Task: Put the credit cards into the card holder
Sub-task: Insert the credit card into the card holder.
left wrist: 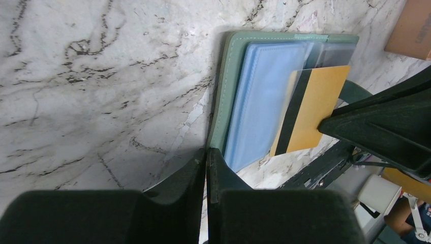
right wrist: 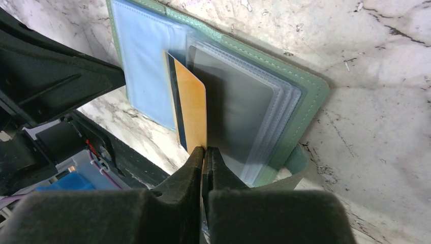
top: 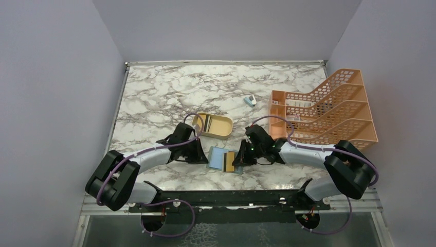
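The grey-green card holder (top: 216, 157) lies open on the marble between my grippers, its pale blue inner pocket (left wrist: 259, 101) and clear sleeves (right wrist: 239, 112) showing. My right gripper (right wrist: 204, 150) is shut on the edge of the tan-brown credit card (right wrist: 192, 109), which has a dark stripe. The card is held over the open holder and also shows in the left wrist view (left wrist: 315, 107). My left gripper (left wrist: 207, 152) is shut, its tips against the holder's green left border (left wrist: 223, 117). More pale cards (top: 207, 122) lie in the tan dish.
The tan oval dish (top: 224, 128) sits just behind the card holder. An orange mesh file rack (top: 329, 110) stands at the right. A small blue-and-white gadget (top: 249, 100) lies behind the dish. Grey walls enclose the table.
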Motion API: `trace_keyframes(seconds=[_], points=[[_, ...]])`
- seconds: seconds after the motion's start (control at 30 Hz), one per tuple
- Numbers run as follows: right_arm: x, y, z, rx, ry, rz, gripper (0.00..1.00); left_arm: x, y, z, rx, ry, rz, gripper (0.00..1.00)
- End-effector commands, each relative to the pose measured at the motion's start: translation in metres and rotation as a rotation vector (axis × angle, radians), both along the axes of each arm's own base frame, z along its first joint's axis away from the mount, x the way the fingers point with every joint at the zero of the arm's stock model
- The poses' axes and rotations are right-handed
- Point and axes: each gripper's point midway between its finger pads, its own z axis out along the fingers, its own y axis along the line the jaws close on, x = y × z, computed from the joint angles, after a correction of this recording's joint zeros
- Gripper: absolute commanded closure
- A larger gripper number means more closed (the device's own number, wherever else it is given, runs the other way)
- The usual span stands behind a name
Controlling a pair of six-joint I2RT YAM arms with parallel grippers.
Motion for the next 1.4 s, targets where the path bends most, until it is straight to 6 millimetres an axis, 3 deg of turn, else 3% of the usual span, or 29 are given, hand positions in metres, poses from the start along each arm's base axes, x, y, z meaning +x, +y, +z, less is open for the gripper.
trace_keyframes(seconds=[0.0, 0.57, 1.37], points=[[0.004, -0.006, -0.011, -0.034, -0.022, -0.028, 0.99, -0.007, 0.005, -0.01, 0.041, 0.013, 0.015, 0.9], [0.019, -0.026, -0.019, -0.114, -0.1, -0.126, 0.99, -0.014, 0.006, -0.013, 0.073, 0.017, 0.015, 0.87], [0.026, -0.019, -0.019, -0.08, -0.107, -0.158, 0.99, -0.021, 0.001, -0.013, 0.066, 0.024, 0.03, 0.87]])
